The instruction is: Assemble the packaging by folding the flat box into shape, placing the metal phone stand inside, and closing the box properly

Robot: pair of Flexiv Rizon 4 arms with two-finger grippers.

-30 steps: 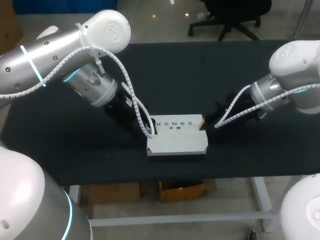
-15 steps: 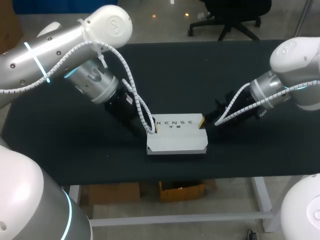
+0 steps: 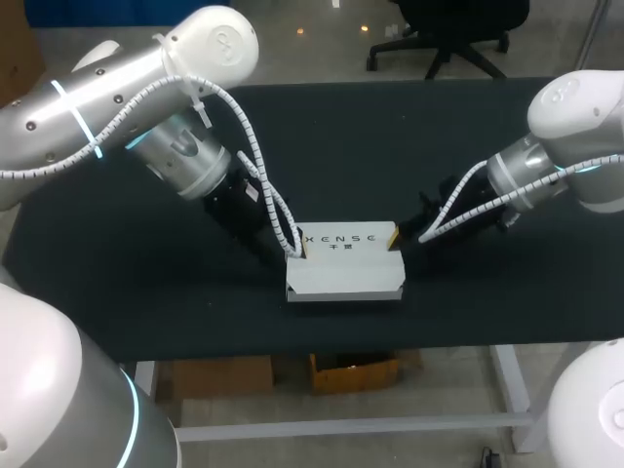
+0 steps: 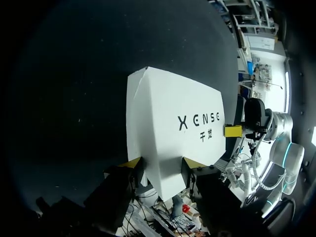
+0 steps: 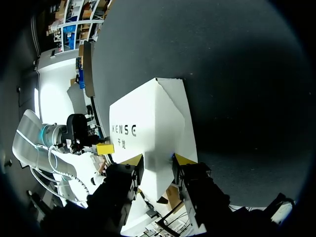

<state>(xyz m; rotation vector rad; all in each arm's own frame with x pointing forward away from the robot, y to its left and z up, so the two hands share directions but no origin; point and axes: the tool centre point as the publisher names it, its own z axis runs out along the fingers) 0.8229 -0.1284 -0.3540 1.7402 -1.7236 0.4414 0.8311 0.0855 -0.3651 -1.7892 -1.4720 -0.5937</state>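
Your white box (image 3: 346,265) sits near the front edge of the black bench (image 3: 390,136). Your left hand (image 3: 299,250) clamps its left end and your right hand (image 3: 392,237) its right end, each with both fingers pressed against the cardboard.

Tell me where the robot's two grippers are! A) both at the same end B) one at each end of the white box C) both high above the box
B: the left gripper clasps one end of the white box, the right gripper the opposite end.
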